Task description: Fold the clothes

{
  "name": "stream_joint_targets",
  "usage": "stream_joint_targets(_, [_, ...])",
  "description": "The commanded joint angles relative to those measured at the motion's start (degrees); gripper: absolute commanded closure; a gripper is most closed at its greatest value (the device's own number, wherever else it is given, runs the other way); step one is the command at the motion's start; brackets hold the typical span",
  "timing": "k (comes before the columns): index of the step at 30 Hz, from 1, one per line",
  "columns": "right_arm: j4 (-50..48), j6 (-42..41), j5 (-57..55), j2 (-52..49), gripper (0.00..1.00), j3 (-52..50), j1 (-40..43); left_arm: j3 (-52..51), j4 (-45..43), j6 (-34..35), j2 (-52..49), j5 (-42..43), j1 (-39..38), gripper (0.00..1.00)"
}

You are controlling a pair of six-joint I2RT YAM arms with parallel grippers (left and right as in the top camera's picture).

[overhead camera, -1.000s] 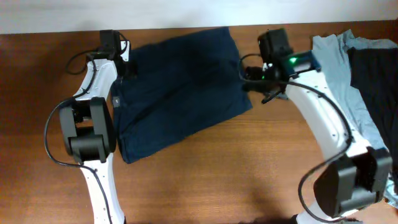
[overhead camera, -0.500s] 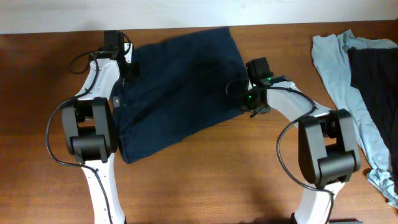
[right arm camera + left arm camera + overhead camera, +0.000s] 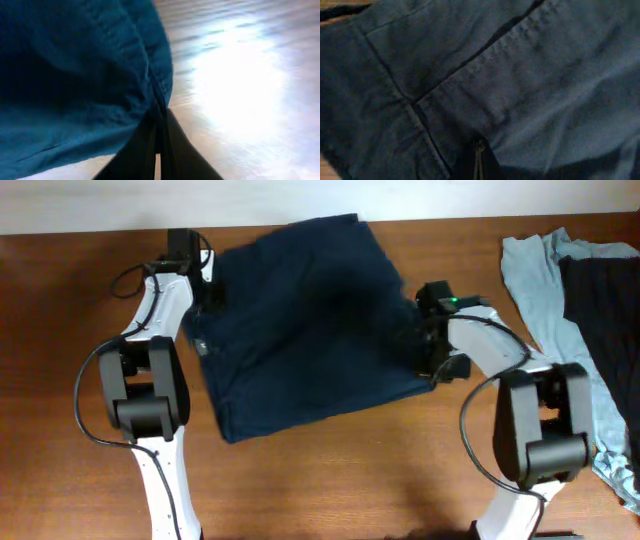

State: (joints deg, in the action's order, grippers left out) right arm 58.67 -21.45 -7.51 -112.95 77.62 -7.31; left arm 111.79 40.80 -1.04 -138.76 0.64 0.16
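Observation:
The dark navy garment [image 3: 305, 325] lies spread across the middle of the table, its seams and waistband filling the left wrist view [image 3: 520, 75]. My left gripper [image 3: 208, 292] is at its left edge, jaws pressed together on a pinch of the fabric [image 3: 480, 149]. At the garment's right edge, my right gripper [image 3: 428, 352] is shut on the hem [image 3: 159, 119], with blue cloth bunched just above the fingertips. A pale grey-blue garment [image 3: 545, 290] and a black garment [image 3: 605, 310] lie in a heap at the far right.
Bare wooden tabletop [image 3: 330, 480] runs along the front, and shows bright beside the held hem in the right wrist view [image 3: 240, 85]. A white wall edge [image 3: 320, 200] borders the back of the table. Both arm bases stand near the front edge.
My right gripper moved down along the navy garment's right edge and closed on the hem. The garment shifted right and toward the front. The left gripper kept its grip.

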Motion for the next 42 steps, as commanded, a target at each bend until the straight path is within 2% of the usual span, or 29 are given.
stream_joint_targets(1, [2.5,-0.4,-4.5,1.9,0.96,0.1,0.9,-1.2,1.9,-1.8,-5.2,1.3,-0.7,1.00])
stream_joint_targets(2, [2.7,-0.4,-4.0,1.9,0.96,0.1,0.8,-0.7,2.0,-2.3,-5.2,1.3,-0.7,0.99])
stream_joint_targets(7, [4.2,-0.5,-3.3,1.9,0.96,0.1,0.9,4.8,6.3,-2.5,-4.9,1.3,-0.6,0.82])
stream_joint_targets(9, [6.2,-0.5,-3.3,1.9,0.96,0.1,0.9,10.0,11.0,-2.5,-4.0,1.3,-0.6,0.76])
stream_joint_targets(12, [7.3,-0.4,-3.3,1.9,0.96,0.1,0.9,18.0,20.0,-2.5,-2.7,1.3,-0.6,0.72])
stream_joint_targets(19, [8.5,-0.5,-3.2,2.8,0.96,0.1,0.9,35.9,37.6,-6.4,2.7,0.0,0.1,0.70])
stream_joint_targets(21, [8.7,-0.4,-2.4,4.6,0.96,0.1,0.9,41.5,43.7,-6.3,6.6,0.0,0.3,0.63])
stream_joint_targets(25, [8.4,-0.4,-1.9,7.0,0.96,0.1,0.9,42.2,49.4,-6.1,14.3,-1.2,0.3,0.51])
stream_joint_targets(27, [8.4,-0.4,-1.9,8.2,0.87,0.1,0.9,42.2,52.1,-4.4,18.7,-4.5,0.3,0.50])
stream_joint_targets(28, [8.4,-0.2,-1.9,9.1,0.74,0.1,0.9,42.2,53.2,-4.1,20.6,-5.0,0.4,0.50])
stream_joint_targets(30, [8.5,0.0,-1.7,11.1,0.42,0.1,1.0,42.0,55.9,-2.1,25.9,-4.9,0.9,0.49])
stream_joint_targets(32, [8.5,0.0,-1.7,13.5,0.32,0.1,1.0,40.6,55.9,-0.8,30.3,-4.8,1.2,0.48])
stream_joint_targets(34, [8.6,0.5,-0.9,17.5,0.26,0.1,1.0,38.4,55.9,1.6,35.8,-4.9,1.9,0.47])
stream_joint_targets(36, [7.9,3.3,2.2,20.9,0.25,0.1,1.0,33.3,55.9,2.1,41.0,-5.1,2.0,0.47])
stream_joint_targets(39, [6.1,6.9,7.2,26.8,0.25,0.1,1.0,17.8,55.9,7.6,51.1,-11.4,2.0,0.47])
stream_joint_targets(42, [5.6,8.8,8.9,33.0,0.23,0.1,1.0,1.1,53.8,10.9,60.2,-12.5,2.0,0.46])
